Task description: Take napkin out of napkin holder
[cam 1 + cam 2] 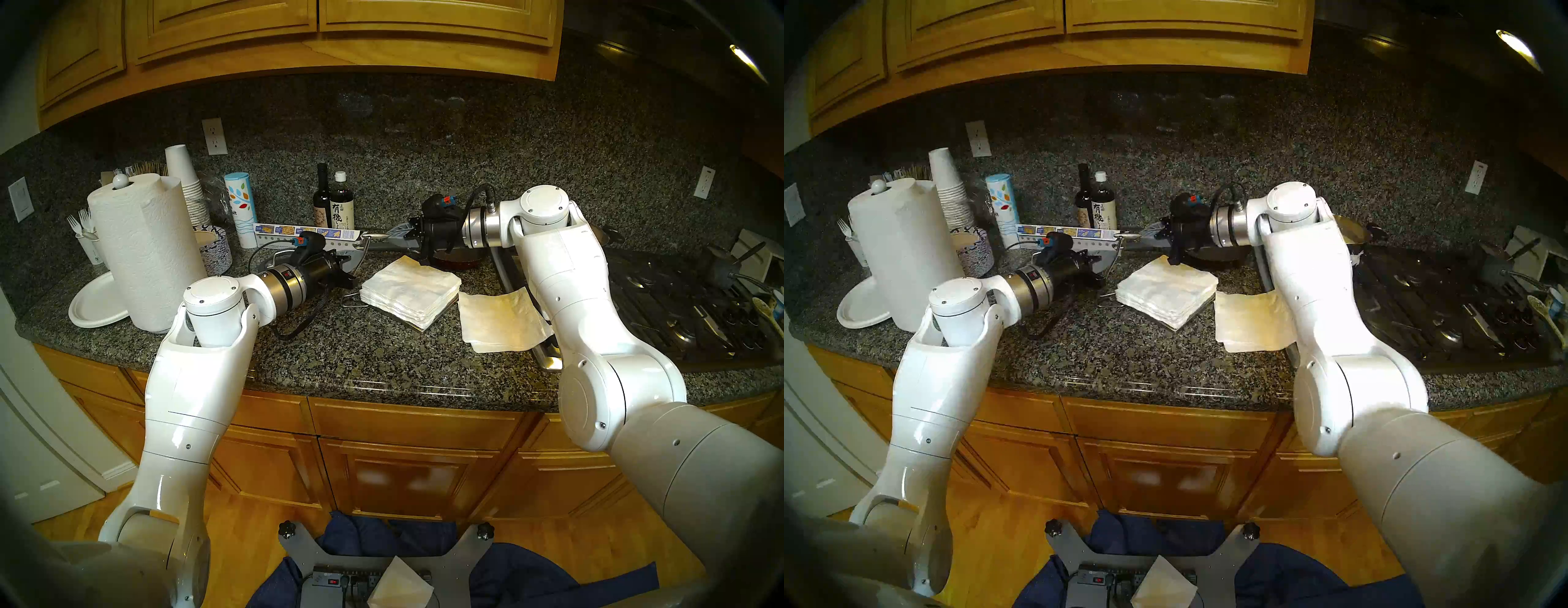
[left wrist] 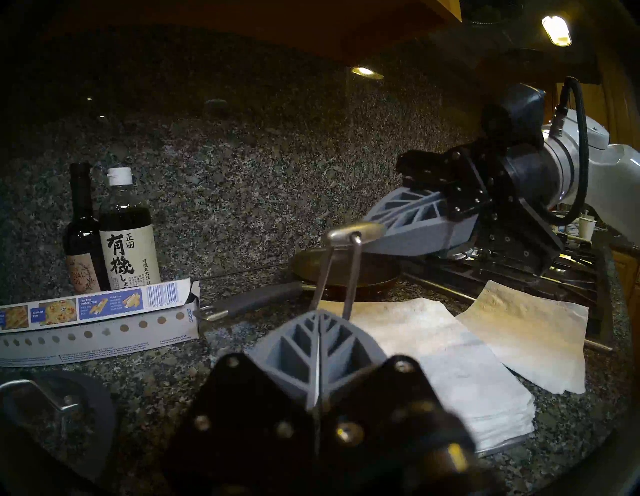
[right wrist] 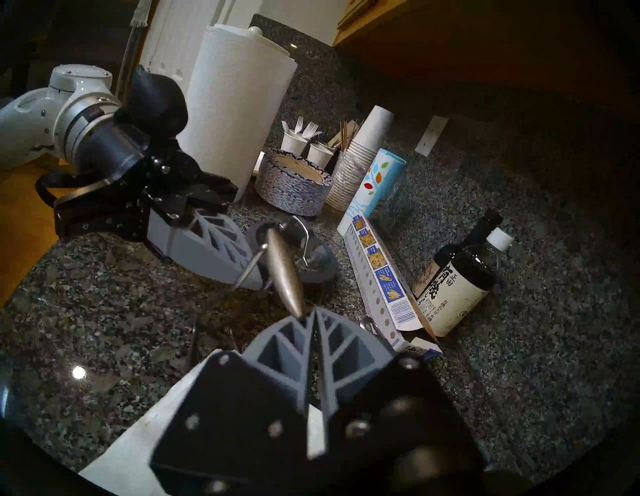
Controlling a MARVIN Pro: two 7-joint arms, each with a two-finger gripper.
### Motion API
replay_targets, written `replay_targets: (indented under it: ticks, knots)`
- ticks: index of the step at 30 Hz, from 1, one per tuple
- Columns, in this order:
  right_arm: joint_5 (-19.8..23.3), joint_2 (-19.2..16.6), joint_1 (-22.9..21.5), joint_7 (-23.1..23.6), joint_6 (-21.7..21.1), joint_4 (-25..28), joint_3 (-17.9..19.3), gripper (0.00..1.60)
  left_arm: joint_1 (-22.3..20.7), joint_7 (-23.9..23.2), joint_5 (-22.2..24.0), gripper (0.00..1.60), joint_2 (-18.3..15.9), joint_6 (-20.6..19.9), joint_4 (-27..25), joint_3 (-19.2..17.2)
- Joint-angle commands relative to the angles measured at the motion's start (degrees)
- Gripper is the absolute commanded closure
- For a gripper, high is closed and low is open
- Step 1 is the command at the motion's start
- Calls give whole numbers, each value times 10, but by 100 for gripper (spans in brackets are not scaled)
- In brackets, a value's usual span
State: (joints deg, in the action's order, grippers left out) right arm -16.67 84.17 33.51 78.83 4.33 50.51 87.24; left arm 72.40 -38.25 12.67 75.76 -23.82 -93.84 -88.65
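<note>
Holding the wire arm of the napkin holder raised in the closed left gripper, closed right gripper touching the bar tip, napkin already flat on the surface beside the stack; next, probably lowering slowly, snagging neither paper.

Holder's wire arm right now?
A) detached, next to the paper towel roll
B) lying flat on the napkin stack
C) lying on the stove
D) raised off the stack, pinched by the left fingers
D: the wire arm stands up off the napkin stack, pinched between the shut fingers of the left gripper.
</note>
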Motion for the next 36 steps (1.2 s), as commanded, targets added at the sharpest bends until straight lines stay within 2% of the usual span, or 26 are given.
replay_targets:
  ticks: [1, 17, 36]
  knots:
    - [11, 0, -31, 4, 1, 15, 11, 129, -26, -2, -2, 160, 3, 9, -8, 6]
    - [6, -20, -8, 22, -14, 54, 29, 127, -38, -4, -2, 160, 8, 16, 8, 27]
    - [2, -66, 61, 23, -54, 133, 68, 127, -47, -12, -3, 160, 15, 16, 31, 52]
